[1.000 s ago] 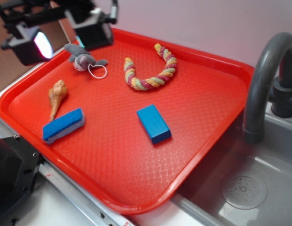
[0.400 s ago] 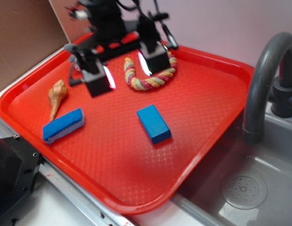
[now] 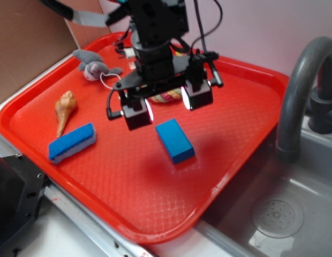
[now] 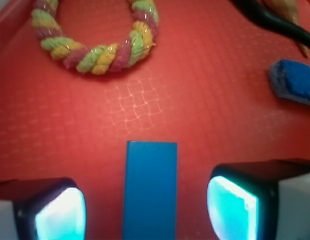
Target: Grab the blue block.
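Note:
The blue block (image 3: 174, 140) lies flat on the red tray (image 3: 230, 134), a smooth solid blue brick. My gripper (image 3: 167, 106) hangs just above and behind it, open, with one finger to each side. In the wrist view the blue block (image 4: 150, 190) runs lengthwise between the two glowing pads (image 4: 232, 207), with a gap of tray on both sides. The gripper (image 4: 145, 212) touches nothing.
A blue sponge (image 3: 73, 142) with a pale underlayer lies at the tray's left front. A seashell (image 3: 65, 108), a grey plush toy (image 3: 93, 65) and a coloured rope ring (image 4: 95, 45) lie further back. A grey tap (image 3: 299, 85) and sink (image 3: 278, 214) stand right.
The arm swung from the tray's back left corner toward the middle and came down over the blue block. The block itself has not moved.

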Controlling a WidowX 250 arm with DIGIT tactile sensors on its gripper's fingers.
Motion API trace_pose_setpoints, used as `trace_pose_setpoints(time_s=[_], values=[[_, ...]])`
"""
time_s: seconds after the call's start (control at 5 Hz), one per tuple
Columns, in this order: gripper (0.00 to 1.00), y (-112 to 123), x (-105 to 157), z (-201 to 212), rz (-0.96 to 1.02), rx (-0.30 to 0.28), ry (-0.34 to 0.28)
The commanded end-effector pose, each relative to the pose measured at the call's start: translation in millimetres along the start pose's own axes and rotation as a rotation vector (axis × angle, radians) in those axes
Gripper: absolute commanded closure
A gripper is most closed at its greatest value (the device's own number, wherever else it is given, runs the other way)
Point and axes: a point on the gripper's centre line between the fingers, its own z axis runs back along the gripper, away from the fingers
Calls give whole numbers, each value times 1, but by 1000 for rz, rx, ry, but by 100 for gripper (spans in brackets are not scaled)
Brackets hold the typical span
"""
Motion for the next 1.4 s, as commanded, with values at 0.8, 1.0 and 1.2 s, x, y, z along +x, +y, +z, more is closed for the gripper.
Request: trace_pose_setpoints(time_s=[0.8, 1.0, 1.2], values=[[100, 2, 1, -41, 20, -14, -135], [100, 3, 6, -38, 5, -33, -127], [100, 8, 21, -1, -24, -61, -160]])
